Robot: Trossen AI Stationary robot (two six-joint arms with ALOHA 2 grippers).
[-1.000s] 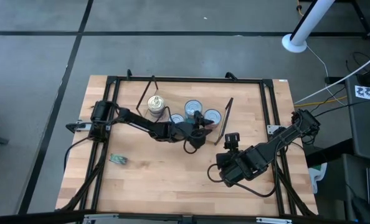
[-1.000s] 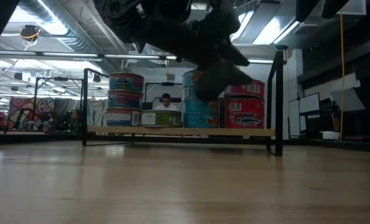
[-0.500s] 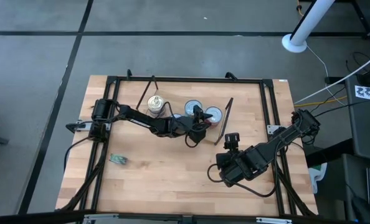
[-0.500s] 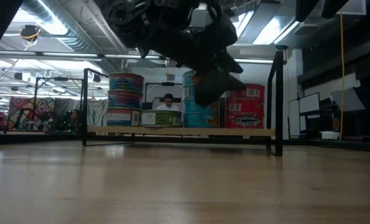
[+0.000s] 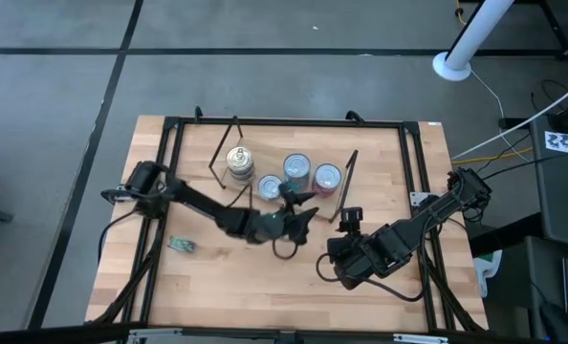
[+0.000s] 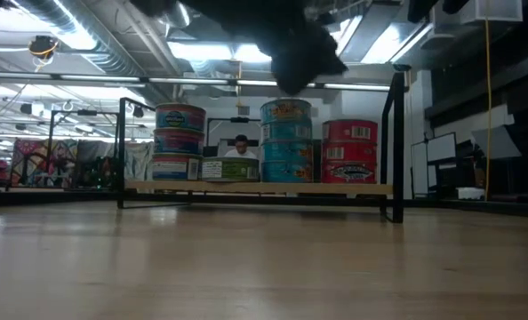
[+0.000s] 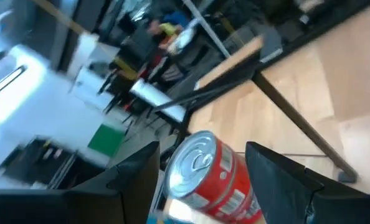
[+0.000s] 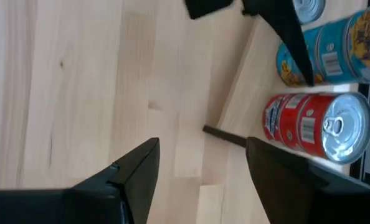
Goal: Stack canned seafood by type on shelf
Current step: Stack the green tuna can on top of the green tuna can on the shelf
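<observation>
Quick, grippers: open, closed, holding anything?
Left gripper: open, empty, in front of the shelf.
Right gripper: open, empty, over the table.

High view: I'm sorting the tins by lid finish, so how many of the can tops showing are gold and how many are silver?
Gold lids: 1
Silver lids: 3
Total: 4 can tops showing

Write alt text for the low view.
Three stacks of cans stand on the shelf: blue stack, teal stack, red stack, with a green can between the first two. A dark arm hangs above; a person sits behind.
</observation>
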